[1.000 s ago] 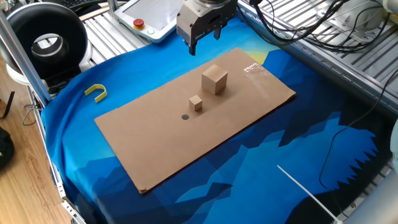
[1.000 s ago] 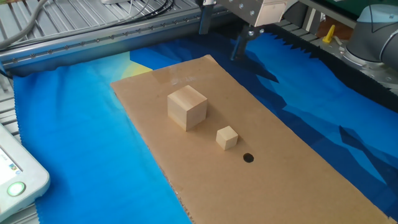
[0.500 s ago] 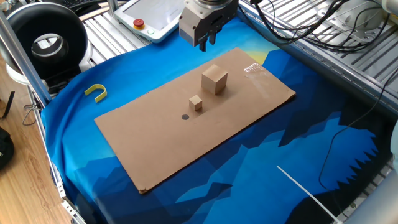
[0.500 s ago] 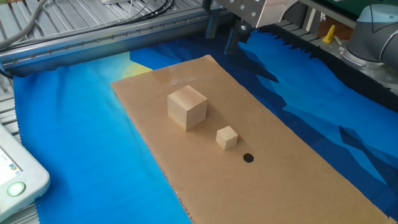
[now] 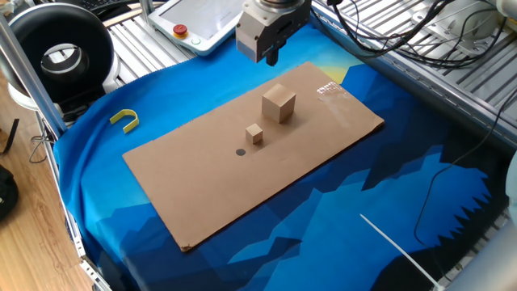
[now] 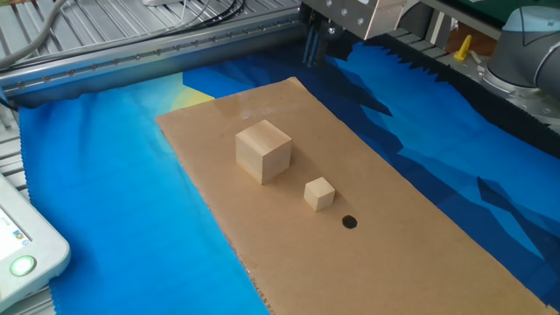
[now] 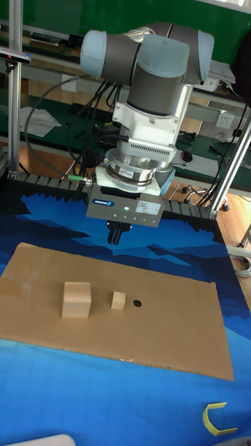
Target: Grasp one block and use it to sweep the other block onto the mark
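cardboard sheet [image 5: 307,174] lies flat on the blue-draped surface [image 5: 161,89]. on it sits the big block [image 5: 279,103], a plain light-brown wooden cube with sharp edges. the small block [image 5: 255,133], a tiny tan cube, stands just beside it, apart from it. the mark [image 5: 240,151], a small dark round dot, lies near the small block on its far side from the big one. the claw [image 5: 269,55] hangs above the blocks, fingers drawn together, holding nothing.
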`<act>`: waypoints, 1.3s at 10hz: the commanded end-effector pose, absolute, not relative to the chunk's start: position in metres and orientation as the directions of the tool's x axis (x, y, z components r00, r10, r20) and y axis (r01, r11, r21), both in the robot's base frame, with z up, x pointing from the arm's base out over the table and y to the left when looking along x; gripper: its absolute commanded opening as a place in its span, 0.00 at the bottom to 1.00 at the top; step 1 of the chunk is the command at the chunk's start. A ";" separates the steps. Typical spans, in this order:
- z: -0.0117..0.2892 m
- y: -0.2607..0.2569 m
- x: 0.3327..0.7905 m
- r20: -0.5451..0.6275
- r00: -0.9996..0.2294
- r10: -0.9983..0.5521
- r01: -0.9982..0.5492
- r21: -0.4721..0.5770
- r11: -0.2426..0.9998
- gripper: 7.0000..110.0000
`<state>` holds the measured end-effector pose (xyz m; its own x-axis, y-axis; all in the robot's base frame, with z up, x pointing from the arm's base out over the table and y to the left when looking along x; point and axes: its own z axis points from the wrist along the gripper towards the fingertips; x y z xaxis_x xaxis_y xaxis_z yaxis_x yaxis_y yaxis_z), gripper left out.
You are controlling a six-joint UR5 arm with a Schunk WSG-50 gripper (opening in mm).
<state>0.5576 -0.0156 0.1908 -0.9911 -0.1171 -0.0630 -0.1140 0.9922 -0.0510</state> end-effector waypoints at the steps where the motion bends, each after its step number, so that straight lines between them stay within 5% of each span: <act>1: 0.186 -0.011 0.553 -0.062 -0.989 -0.132 -0.133 0.003 0.991 0.00; 13: 0.186 0.001 0.547 -0.042 -0.995 -0.089 -0.091 0.054 0.994 0.00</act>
